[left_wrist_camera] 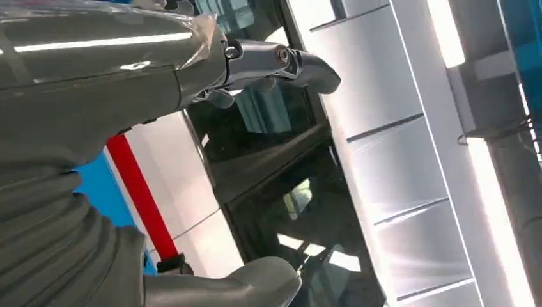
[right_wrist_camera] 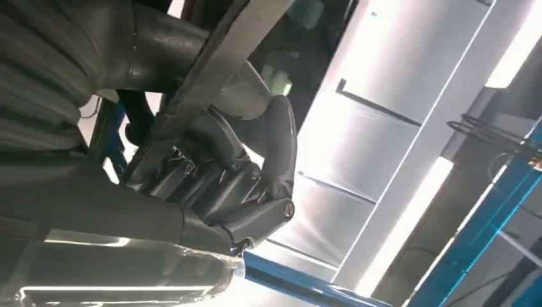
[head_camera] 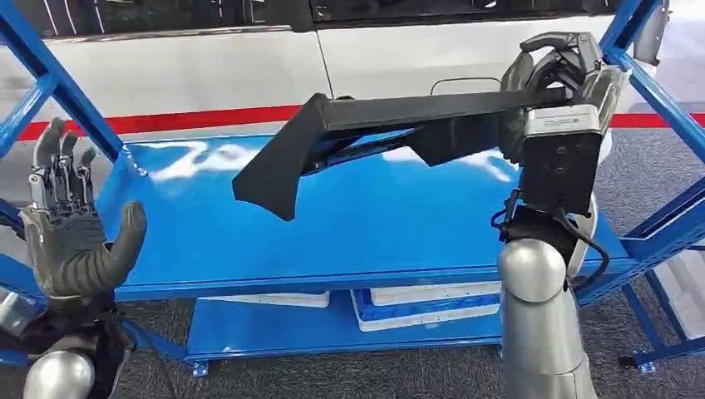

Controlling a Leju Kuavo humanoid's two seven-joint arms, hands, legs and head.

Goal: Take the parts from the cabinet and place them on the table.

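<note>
Black and long, the part [head_camera: 366, 137] hangs in the air above the blue shelf [head_camera: 349, 229] of the cabinet, held level by one end only. The right robot hand [head_camera: 557, 71] is clenched around that end, its dark fingers [right_wrist_camera: 255, 173] wrapped over the narrow bar, as the right wrist view shows up close. The far end of the part, wide and angled, juts out toward the robot's left with nothing under it. The left robot hand [head_camera: 71, 229] stands off to the side near the blue frame upright [head_camera: 62, 87], released, fingers spread and holding nothing.

Below the shelf, white and blue trays [head_camera: 424, 303] lie on the lower level. A white vehicle body with a red stripe [head_camera: 208, 120] stands behind the cabinet.

The risk, as I judge it, lies in the one-ended hold: the heavy free end could twist the bar in the fingers and droop or slip. Swinging it out could also knock the long end against the blue uprights on either side, so the withdrawal needs a clear, steady path.
</note>
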